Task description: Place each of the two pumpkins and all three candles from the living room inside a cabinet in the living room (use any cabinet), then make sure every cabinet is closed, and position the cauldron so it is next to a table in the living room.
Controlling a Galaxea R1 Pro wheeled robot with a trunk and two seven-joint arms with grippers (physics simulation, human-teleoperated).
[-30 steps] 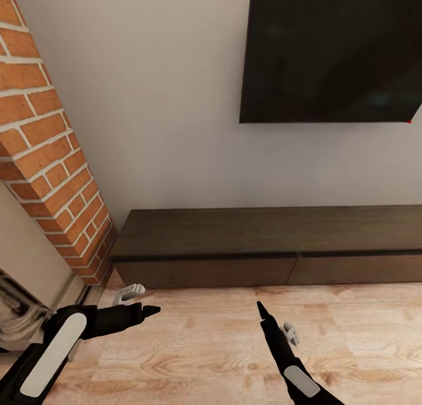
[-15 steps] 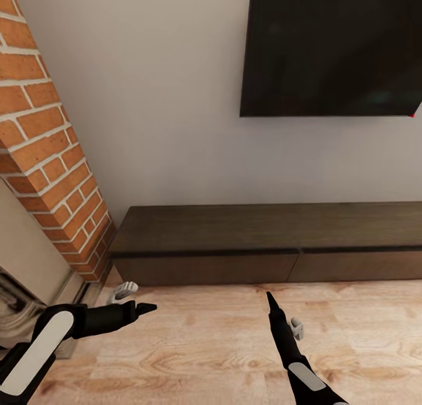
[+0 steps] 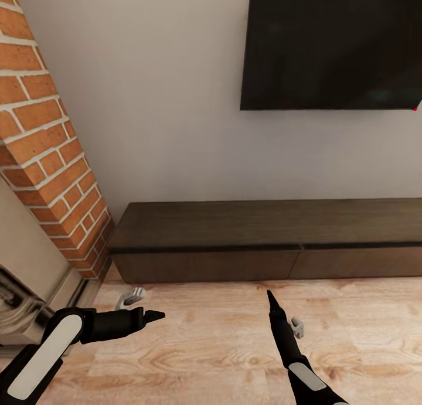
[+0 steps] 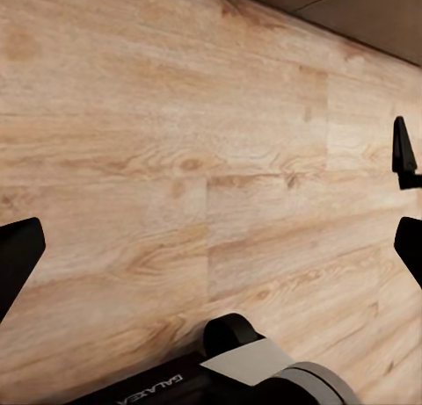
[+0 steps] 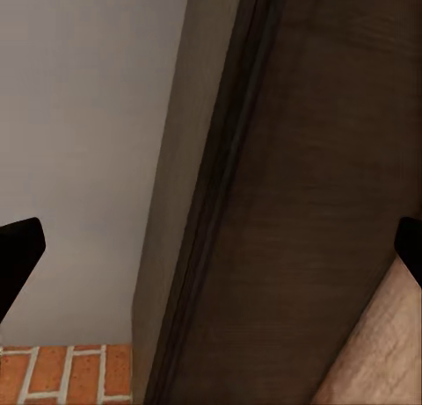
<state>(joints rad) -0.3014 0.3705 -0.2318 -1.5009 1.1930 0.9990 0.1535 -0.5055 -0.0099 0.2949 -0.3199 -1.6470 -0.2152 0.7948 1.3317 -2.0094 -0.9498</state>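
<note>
Head view has the cabinet [image 3: 266, 241] dead ahead, a low dark-brown unit running long along the base of the wall, its long axis lying crosswise to the robot, both plain fronts flush and shut with one seam between them. No pumpkins, candles or cauldron anywhere around it. Just short of the cabinet, over the wooden floor [image 3: 223, 346], both arms are out. The right gripper [image 3: 284, 323] points nose-first at the cabinet front, close to that seam, and looks the nearer of the two; its wrist camera looks straight onto the dark front and the wall behind, with the fingertips spread wide apart, nothing between them. The left gripper [image 3: 143, 305] sits off toward the cabinet's brick-pillar end, turned sideways along the cabinet, not at it; its wrist camera looks down on bare planks, fingers wide as well and empty. Brick pillar [image 3: 50, 147] flanks the cabinet's left end, black TV panel [image 3: 334, 44] hangs on the wall above it. My call: a door pull from here falls to the right arm
</note>
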